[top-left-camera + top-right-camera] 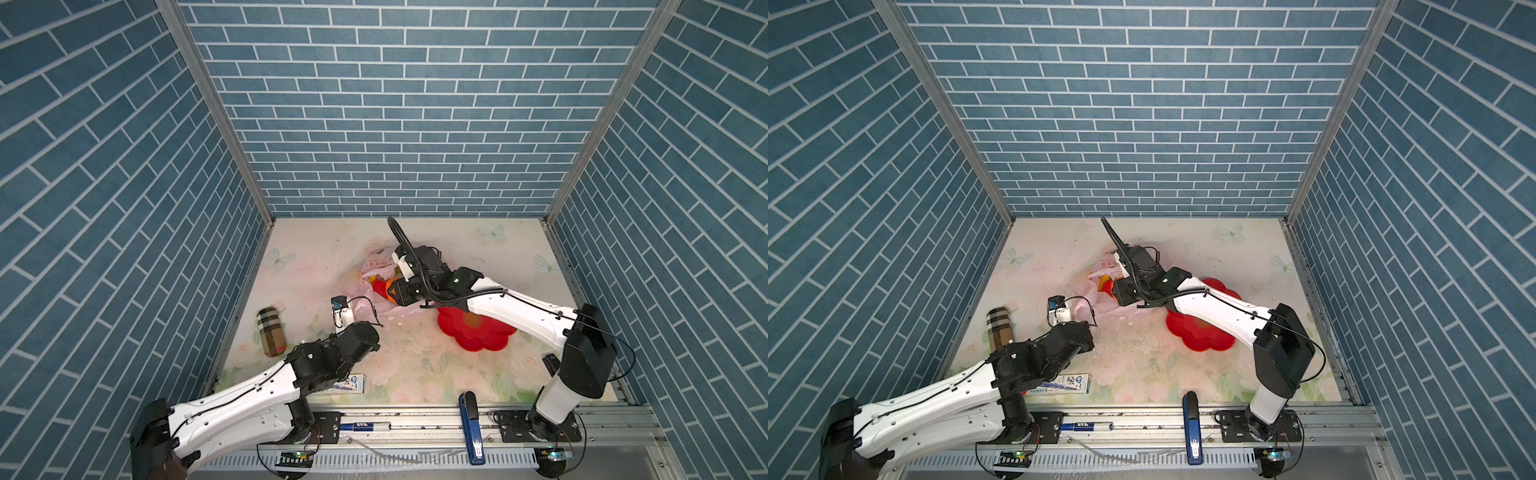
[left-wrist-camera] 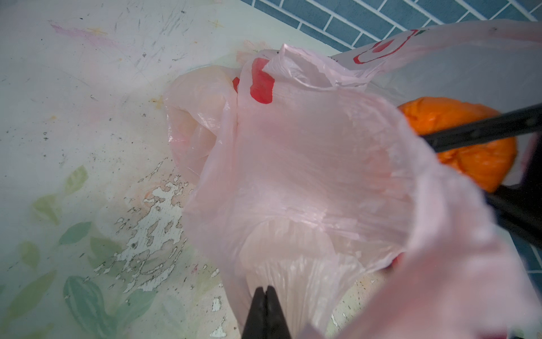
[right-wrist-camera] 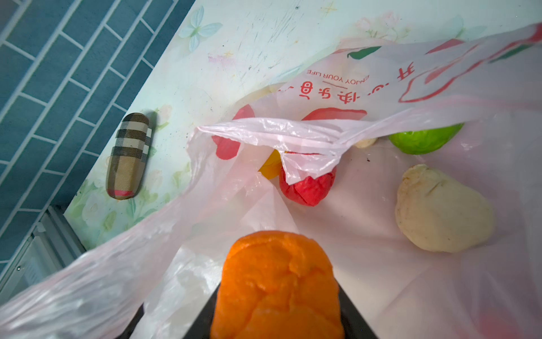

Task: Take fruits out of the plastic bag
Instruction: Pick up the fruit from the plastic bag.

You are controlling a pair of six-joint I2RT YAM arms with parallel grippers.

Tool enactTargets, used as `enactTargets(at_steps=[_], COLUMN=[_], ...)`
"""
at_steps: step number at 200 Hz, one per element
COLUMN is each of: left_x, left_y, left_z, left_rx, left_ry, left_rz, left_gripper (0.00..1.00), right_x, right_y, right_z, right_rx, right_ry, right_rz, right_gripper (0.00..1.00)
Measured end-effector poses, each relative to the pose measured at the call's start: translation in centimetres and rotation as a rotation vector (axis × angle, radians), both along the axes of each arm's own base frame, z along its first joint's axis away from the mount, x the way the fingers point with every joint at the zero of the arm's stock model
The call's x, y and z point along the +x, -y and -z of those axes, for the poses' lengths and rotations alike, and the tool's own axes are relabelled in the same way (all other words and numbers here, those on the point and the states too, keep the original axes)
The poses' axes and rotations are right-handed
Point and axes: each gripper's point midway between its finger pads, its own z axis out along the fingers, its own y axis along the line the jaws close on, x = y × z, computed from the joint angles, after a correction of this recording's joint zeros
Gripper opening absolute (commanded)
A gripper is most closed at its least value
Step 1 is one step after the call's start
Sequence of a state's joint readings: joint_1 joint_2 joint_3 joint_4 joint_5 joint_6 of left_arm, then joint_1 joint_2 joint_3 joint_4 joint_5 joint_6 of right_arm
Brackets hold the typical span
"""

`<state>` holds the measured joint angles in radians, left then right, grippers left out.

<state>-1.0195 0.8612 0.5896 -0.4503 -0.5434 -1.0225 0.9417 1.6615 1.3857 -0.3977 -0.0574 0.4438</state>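
The left pincer [image 2: 265, 296] is clamped tight, seemingly on a fold of the plastic bag [image 2: 293, 176], while the right pincer [image 3: 278, 320] grips the orange fruit [image 3: 275, 264] within the bag's open mouth.

Inside a translucent pale-pink plastic bag [image 3: 396, 97] printed with red fruit shapes, green leaves and red lettering, the black right pincer [image 3: 278, 296] frames a bright orange fruit [image 3: 275, 264], with a red fruit [image 3: 308, 190], a yellow fruit [image 3: 269, 168], a lime-green fruit [image 3: 425, 141] and a cream-beige fruit [image 3: 440, 208] beyond it. Off to that pincer's side, a case [image 3: 129, 155] wears tan plaid crossed by black, white and red stripes, on a pale surface [image 3: 234, 38] patterned with pastel flowers, green leaves and light-blue butterflies. To the right of the pincer, under its white-and-black arm [image 1: 519, 309], a plate [image 1: 486, 338] is red, and the walls [image 1: 395, 104] are blue brick with white joints.
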Motion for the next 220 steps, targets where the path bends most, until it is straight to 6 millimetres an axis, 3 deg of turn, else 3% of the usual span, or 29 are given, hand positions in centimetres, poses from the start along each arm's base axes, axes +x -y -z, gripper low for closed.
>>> enactTargets(at_steps=[85, 117, 149, 182, 220], left_x=[0.0, 0.0, 0.1, 0.2, 0.1], left_y=[0.0, -0.1, 0.1, 0.2, -0.1], left_z=[-0.1, -0.1, -0.8, -1.2, -1.2], left_rx=[0.014, 0.019, 0.014, 0.009, 0.028], left_ry=[0.008, 0.009, 0.016, 0.022, 0.021], left_rz=[0.011, 0.015, 0.018, 0.019, 0.018], left_gripper=[0.03, 0.03, 0.03, 0.03, 0.03], right_x=[-1.2, 0.0, 1.1, 1.6, 1.9], right_y=[2.9, 6.3, 11.7, 16.6, 20.7], right_z=[-9.2, -11.1, -13.2, -12.6, -7.9], right_rx=[0.086, 0.084, 0.086, 0.041, -0.061], right_ry=[0.113, 0.15, 0.211, 0.236, 0.179], right_rz=[-0.004, 0.072, 0.202, 0.322, 0.423], right_gripper=[0.21, 0.21, 0.2, 0.2, 0.2])
